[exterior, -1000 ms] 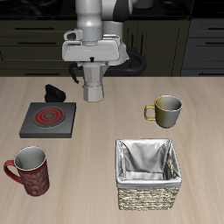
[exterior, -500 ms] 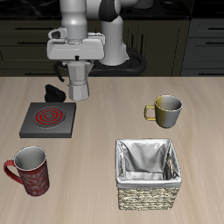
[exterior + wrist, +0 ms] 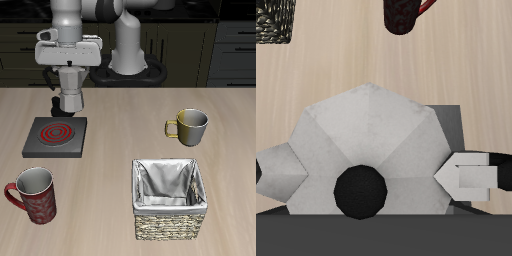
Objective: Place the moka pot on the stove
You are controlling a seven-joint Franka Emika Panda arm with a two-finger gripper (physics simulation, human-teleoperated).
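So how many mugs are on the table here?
2. The red mug stands near the table's front edge, in front of the stove. The olive mug stands farther back, behind the basket. Nothing suggests a hidden one.

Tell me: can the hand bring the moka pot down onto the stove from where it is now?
Probably yes: the hand holds the moka pot just behind the stove, whose red rings are bare.

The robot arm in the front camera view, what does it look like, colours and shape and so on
The arm is glossy white with rounded, tube-like segments and darker grey bands at the joints. It ends in a wide, boxy white hand block above the gripper. No cables or markings can be made out at this size.
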